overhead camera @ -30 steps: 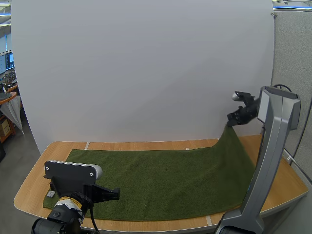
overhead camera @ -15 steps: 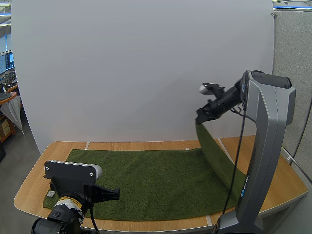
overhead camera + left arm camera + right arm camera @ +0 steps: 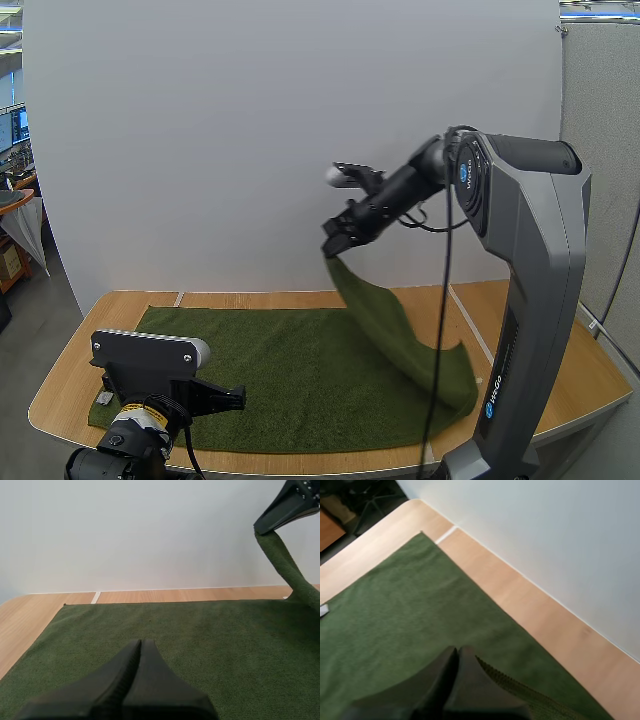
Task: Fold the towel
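One towel (image 3: 300, 370) corner swung farther left, right pincer (image 3: 334, 243) gripping — left pincer (image 3: 140, 642) closed

Soft, even light is coming down from above, and everything is looking bright. The raised fold of the towel (image 3: 400, 325) is throwing a dim shadow onto the flat part beneath (soft at its edges). The pale table (image 3: 60, 385) is glowing warmly. Close up, the left pincer (image 3: 140, 641) and right pincer (image 3: 457, 649) are showing dark and slightly soft.
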Controlling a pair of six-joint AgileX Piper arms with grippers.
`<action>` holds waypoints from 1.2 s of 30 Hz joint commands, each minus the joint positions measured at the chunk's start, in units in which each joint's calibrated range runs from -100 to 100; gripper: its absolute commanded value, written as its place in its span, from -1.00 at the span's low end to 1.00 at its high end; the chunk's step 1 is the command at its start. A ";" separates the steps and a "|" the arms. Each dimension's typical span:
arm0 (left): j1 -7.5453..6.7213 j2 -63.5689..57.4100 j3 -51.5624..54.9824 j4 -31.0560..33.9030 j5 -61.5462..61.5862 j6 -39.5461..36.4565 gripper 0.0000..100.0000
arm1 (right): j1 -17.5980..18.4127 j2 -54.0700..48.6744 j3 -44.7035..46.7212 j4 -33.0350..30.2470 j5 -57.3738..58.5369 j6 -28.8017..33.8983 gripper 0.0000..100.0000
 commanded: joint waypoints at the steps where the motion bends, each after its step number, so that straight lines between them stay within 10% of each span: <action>1: -0.16 -0.32 0.00 -0.43 -0.66 -0.40 -1.00 | 5.78 -2.70 0.19 -1.20 0.96 3.06 -1.00; 36: -0.16 -0.32 0.00 -0.43 -0.66 -0.40 -1.00 | 26.28 1.34 -2.05 -4.68 -38.32 8.11 -1.00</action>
